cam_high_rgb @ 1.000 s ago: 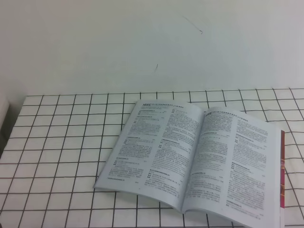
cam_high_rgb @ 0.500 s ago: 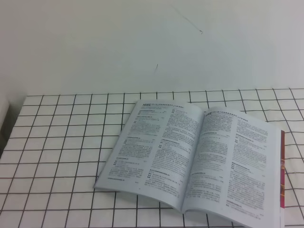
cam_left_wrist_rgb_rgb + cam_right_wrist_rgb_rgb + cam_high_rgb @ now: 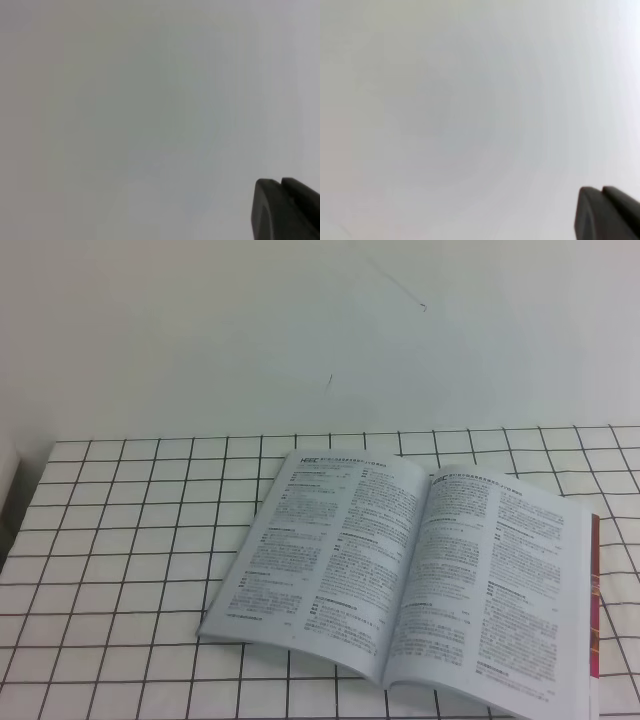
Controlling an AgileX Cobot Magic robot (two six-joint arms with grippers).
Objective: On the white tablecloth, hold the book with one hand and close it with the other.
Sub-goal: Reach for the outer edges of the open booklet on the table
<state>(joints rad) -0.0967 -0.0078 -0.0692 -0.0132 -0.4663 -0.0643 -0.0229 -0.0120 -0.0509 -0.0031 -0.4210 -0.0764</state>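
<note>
The book (image 3: 420, 580) lies open on the white tablecloth (image 3: 130, 540), right of the middle. Its white pages of dense black text face up, and its magenta edge (image 3: 594, 620) shows at the right. Its lower right corner runs out of the picture. Neither arm shows in the exterior high view. In the left wrist view only two black finger parts show at the lower right against a blank pale surface. The right wrist view shows the same kind of black finger parts (image 3: 607, 212) at its lower right. Each view shows both jaws, shut together.
A plain white wall (image 3: 300, 330) rises behind the cloth, with a small mark and a thin line on it. The cloth's left edge (image 3: 25, 500) drops off beside a darker gap.
</note>
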